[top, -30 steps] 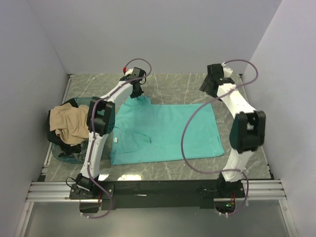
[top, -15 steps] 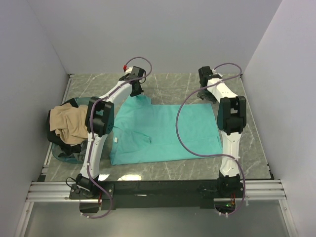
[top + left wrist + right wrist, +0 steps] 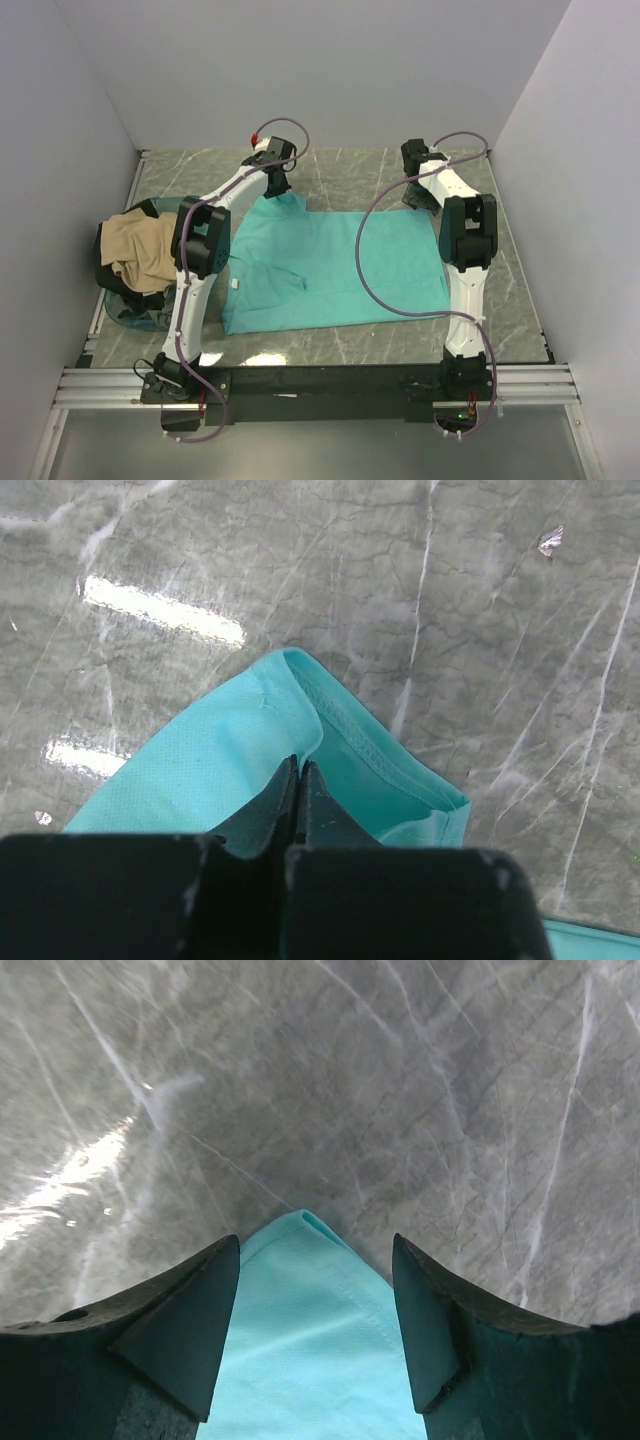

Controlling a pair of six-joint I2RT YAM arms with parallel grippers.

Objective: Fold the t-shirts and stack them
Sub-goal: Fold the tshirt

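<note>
A teal t-shirt lies spread on the grey marble table, with a small white neck label at its left edge. My left gripper is shut on the shirt's far left corner, a sleeve hem, and its fingertips pinch the cloth. My right gripper is open, its jaws either side of the shirt's far right corner, which lies flat between them. A tan t-shirt and dark shirts are heaped at the left.
A translucent bluish tub holds the heap of shirts at the table's left edge. Grey walls close in the table at the back and on both sides. Purple cables loop over both arms. A metal rail runs along the near edge.
My right arm has moved down from above the table's far right to the shirt's far right corner. My left gripper has stayed on the far left corner.
</note>
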